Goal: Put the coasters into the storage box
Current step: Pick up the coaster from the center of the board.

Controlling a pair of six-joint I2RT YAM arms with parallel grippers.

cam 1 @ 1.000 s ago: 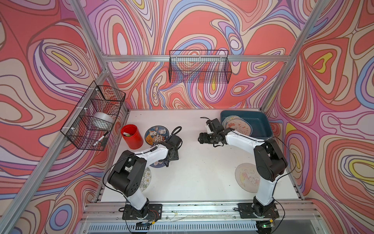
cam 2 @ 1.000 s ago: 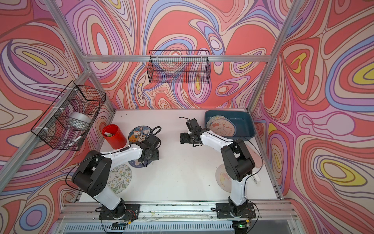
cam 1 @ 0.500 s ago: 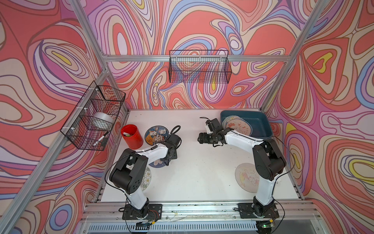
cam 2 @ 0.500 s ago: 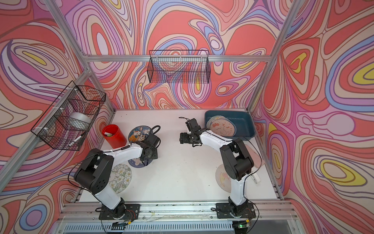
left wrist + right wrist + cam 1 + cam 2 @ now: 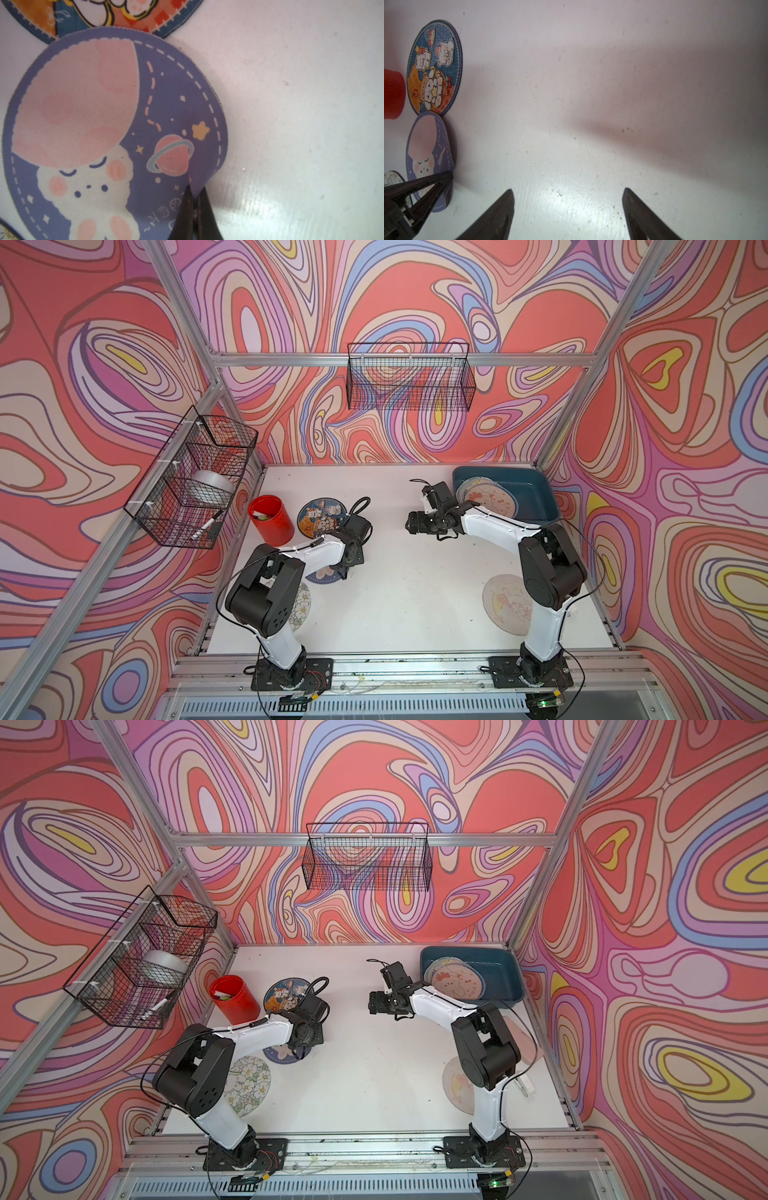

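L gripper [image 5: 194, 199] pinches purple coaster [image 5: 104, 116] edge, its script unreadable; R gripper [image 5: 568, 207] wide, empty; storage box [image 5: 534, 491] holds several coasters [image 5: 492, 502].

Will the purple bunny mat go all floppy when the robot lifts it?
Probably floppy: the purple bunny coaster curls up where the left gripper's fingers pinch its edge. It looks thin, so likely light. Its woven-looking surface probably won't slip easily.

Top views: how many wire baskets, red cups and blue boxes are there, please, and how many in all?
Baskets: 2
Cup: 1
Box: 1
Total: 4
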